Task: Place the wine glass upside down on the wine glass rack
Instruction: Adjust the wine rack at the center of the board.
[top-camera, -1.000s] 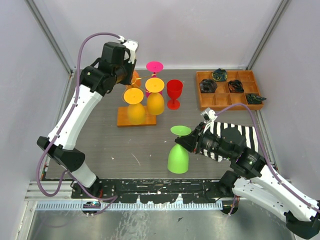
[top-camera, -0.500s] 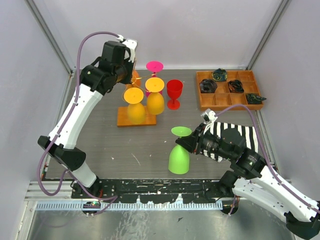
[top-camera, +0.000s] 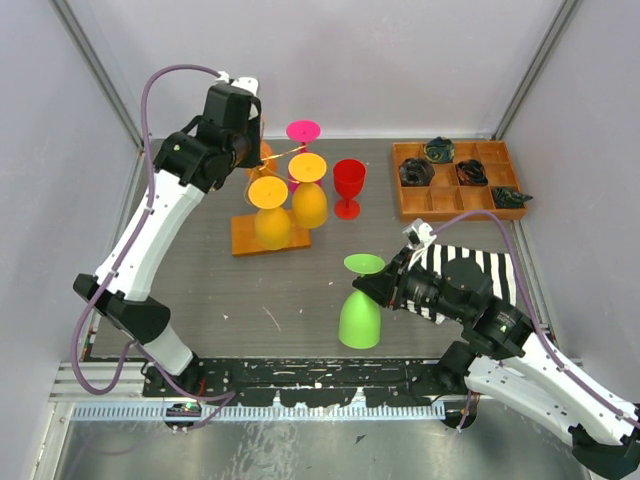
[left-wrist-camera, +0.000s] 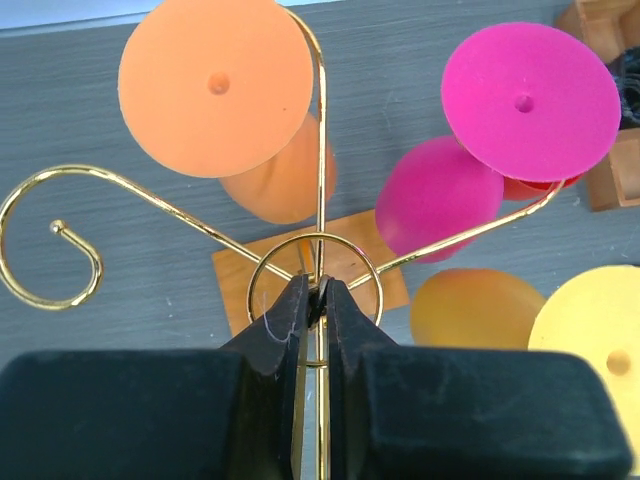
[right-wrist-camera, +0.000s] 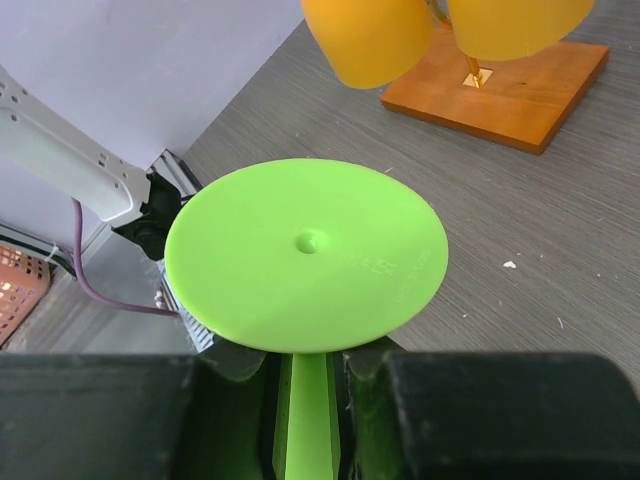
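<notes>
Green glass (top-camera: 358, 320) is held upside down, foot up, in the air over the near middle of the table (top-camera: 220, 285), a dark grey wood-grain surface walled in by pale grey panels (top-camera: 400, 50). Its rim hangs clear above the table. The right gripper (right-wrist-camera: 307, 375) is clamped on its stem. The rack (top-camera: 245, 240) stands far left of centre, well apart from it. It carries an orange glass (left-wrist-camera: 215, 85), a pink glass (left-wrist-camera: 530, 85) and two yellow glasses (top-camera: 268, 192), all upside down. The left gripper (left-wrist-camera: 313, 300) is pinched on the rack's top wire. A red glass (top-camera: 349, 185) stands upright just right of the rack. The far-right wooden tray (top-camera: 395, 180) holds dark coiled things in several compartments. A striped cloth (top-camera: 490, 265) lies near it.
</notes>
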